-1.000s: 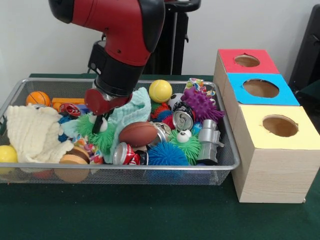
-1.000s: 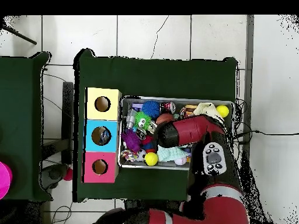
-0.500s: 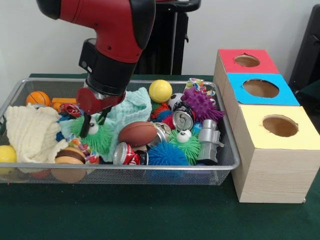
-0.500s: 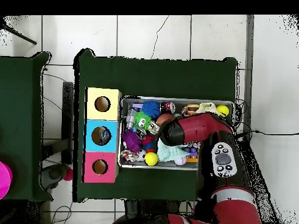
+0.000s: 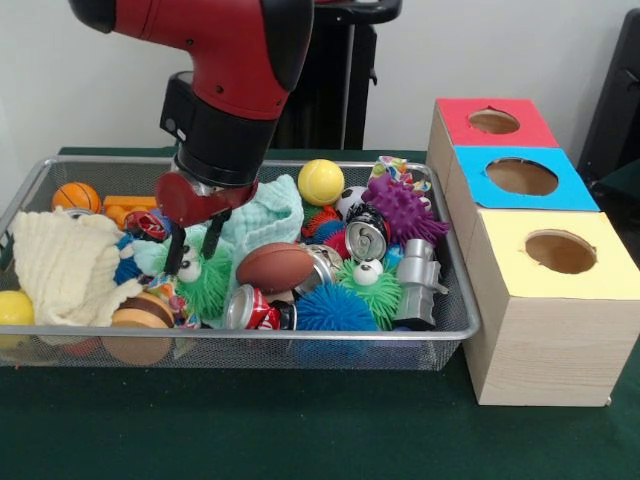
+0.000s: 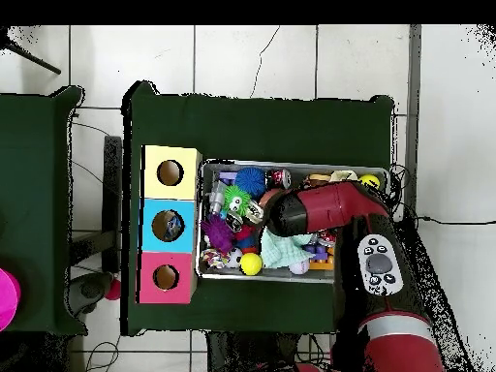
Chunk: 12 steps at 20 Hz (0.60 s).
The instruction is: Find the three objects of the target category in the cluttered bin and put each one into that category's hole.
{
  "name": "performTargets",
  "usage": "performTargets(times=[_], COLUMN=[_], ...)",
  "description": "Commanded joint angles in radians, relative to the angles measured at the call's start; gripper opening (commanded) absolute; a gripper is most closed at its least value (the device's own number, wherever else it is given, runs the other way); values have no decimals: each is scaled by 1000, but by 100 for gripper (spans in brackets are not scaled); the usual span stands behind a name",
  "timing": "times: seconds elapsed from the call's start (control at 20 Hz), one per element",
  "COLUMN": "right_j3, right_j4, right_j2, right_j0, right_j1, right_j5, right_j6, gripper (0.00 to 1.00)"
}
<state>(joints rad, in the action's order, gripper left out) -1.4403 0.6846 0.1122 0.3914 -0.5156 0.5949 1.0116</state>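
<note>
In the front view, at your far left, a yellow ball (image 5: 14,307) sits against the wire bin (image 5: 455,300) wall, with a cream cloth (image 5: 62,268) heaped beside it and a small basketball (image 5: 76,196) behind that; in front of the cloth lies a burger-shaped toy (image 5: 142,318); next comes the gripper (image 5: 193,252), its two dark fingers (image 5: 176,252) pointing down and wide apart, straddling the eyes of a green spiky toy (image 5: 205,283), though you cannot tell for sure whether they press on it; a mint-green cloth (image 5: 262,217) is bunched just behind the gripper; to its right a brown football (image 5: 276,267) rests on the pile, with a crushed red can (image 5: 250,309) below it and a blue spiky ball (image 5: 335,309) near the front wall; a yellow tennis-like ball (image 5: 320,181) lies toward the back; further right you see a second green spiky toy (image 5: 376,290), a silver can (image 5: 366,238), a purple spiky toy (image 5: 402,208) and a grey plastic piece (image 5: 419,282); outside the bin stands a wooden box with a red hole (image 5: 494,121), a blue hole (image 5: 521,176) and a yellow hole (image 5: 560,251), all apart from the toys; the overhead view shows the arm (image 6: 329,208) lying across the bin.
</note>
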Motion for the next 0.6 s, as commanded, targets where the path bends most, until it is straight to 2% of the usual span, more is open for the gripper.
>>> performTargets(times=[0.05,0.2,0.25,0.35,0.5,0.6], right_j3=[-21,-157,-200,-250,-271,-295], right_j4=[-65,-240,-306,-387,-448,-507], right_j2=[130,152,161,199,214,207], right_j0=[50,93,104,133,141,138], right_j1=[-6,-28,-26,-19,-15,-19], right_j5=[257,384,468,500,498,462], right_j6=[-207,-31,3,23,52,125], gripper=[100,100,100,100,100,100])
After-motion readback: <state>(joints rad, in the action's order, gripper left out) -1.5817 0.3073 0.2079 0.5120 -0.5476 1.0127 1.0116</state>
